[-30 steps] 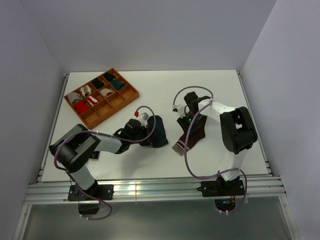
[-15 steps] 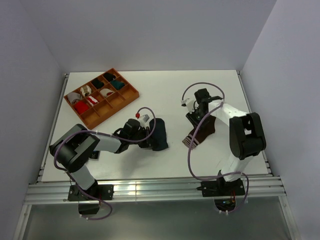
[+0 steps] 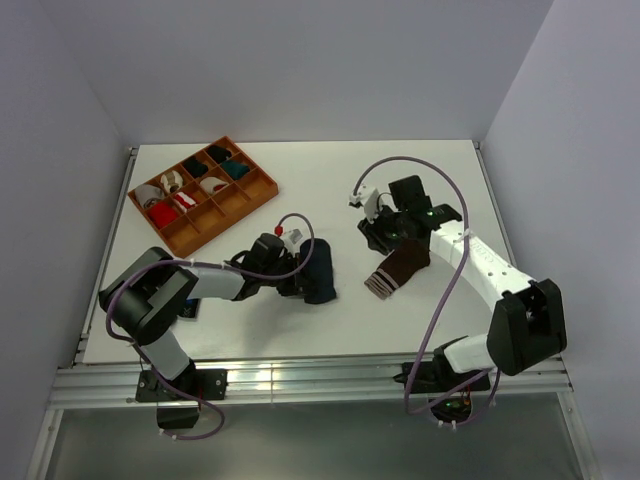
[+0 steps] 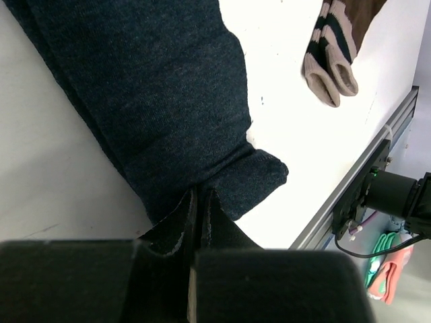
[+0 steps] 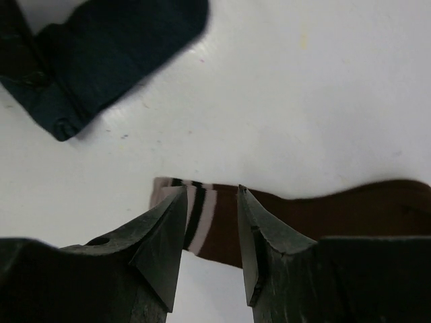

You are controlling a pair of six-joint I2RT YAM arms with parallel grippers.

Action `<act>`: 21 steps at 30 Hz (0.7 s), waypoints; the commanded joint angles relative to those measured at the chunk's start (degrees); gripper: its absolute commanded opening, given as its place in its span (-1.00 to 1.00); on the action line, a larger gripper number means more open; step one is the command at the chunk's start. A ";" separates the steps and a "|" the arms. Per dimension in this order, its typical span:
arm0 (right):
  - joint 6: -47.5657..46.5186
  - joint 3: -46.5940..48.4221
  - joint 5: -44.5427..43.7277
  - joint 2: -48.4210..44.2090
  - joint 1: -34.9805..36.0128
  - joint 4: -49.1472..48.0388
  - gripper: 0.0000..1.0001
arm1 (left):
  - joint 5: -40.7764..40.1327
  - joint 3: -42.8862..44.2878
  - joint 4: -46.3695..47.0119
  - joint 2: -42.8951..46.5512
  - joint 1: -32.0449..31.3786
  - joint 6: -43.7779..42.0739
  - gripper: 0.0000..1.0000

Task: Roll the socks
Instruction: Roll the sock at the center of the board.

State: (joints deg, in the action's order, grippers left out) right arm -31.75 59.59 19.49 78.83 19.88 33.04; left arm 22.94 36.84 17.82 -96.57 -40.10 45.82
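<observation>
Top external view: the navy sock (image 3: 316,270) lies just below the centre of the frame, bunched into a short dark shape. The brown sock (image 3: 402,267) lies to its right, apart from it with bare table between. It runs on a slant, its pale-striped cuff at the lower left end.

In the left wrist view the navy sock (image 4: 155,101) fills the upper left. A fold of its edge comes down to the left gripper (image 4: 196,205), whose fingers are pressed together and pinch that fabric. The striped cuff of the brown sock (image 4: 333,47) shows in the upper right corner of this view, flat on the white surface.

In the right wrist view the brown sock (image 5: 323,215) stretches from the middle to the right edge. Its striped cuff lies well below the tips of the right gripper (image 5: 210,198). Those fingers (image 5: 161,235) stand parted and grasp nothing. They do not touch the cuff. The navy sock (image 5: 114,47) is in the upper left of this view.

Both socks rest on the white table (image 3: 300,170). Near its upper left corner sits an orange divided tray (image 3: 268,183) holding small red, white, teal and black bundles (image 3: 163,212), well away from the socks.
</observation>
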 commanded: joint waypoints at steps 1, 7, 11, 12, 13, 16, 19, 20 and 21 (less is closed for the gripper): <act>-1.30 -0.97 3.98 -1.83 2.35 -2.80 -0.13 | -0.71 -1.25 -12.90 -1.34 -0.33 -2.67 -0.99; -4.19 -3.60 5.91 -3.85 6.22 -4.12 -0.05 | 1.93 -0.89 -14.48 -0.37 -0.33 -1.62 -0.99; -6.04 -7.90 7.93 -7.36 9.82 -6.58 0.00 | 2.98 0.07 -16.50 -0.28 -0.33 -1.70 -0.99; -6.39 -8.52 8.20 -7.89 11.05 -7.54 0.01 | 2.90 0.25 -16.85 -0.28 -0.33 -1.70 -0.99; -7.01 -9.14 8.46 -8.68 11.49 -8.07 0.01 | 2.90 0.42 -17.55 -0.37 -0.33 -1.88 -0.99; -8.06 -10.55 9.69 -9.39 13.16 -9.13 0.06 | 4.04 0.86 -17.65 -0.98 -0.33 -1.61 -0.99; -8.68 -10.90 9.96 -9.22 14.31 -9.48 0.06 | 4.83 1.13 -17.65 -1.77 -0.42 -1.53 -0.99; -8.68 -11.34 9.87 -9.22 14.48 -10.18 0.06 | 5.53 1.13 -17.65 -1.95 -0.42 -1.35 -0.99; -8.94 -11.51 9.61 -9.04 15.01 -10.27 0.06 | 5.80 1.13 -17.65 -2.30 -0.33 -1.18 -0.99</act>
State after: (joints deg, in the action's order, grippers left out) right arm -39.00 49.01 28.14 70.67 33.98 26.17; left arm 29.34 38.81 8.23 -96.29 -40.10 46.19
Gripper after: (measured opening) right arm 0.529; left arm 0.034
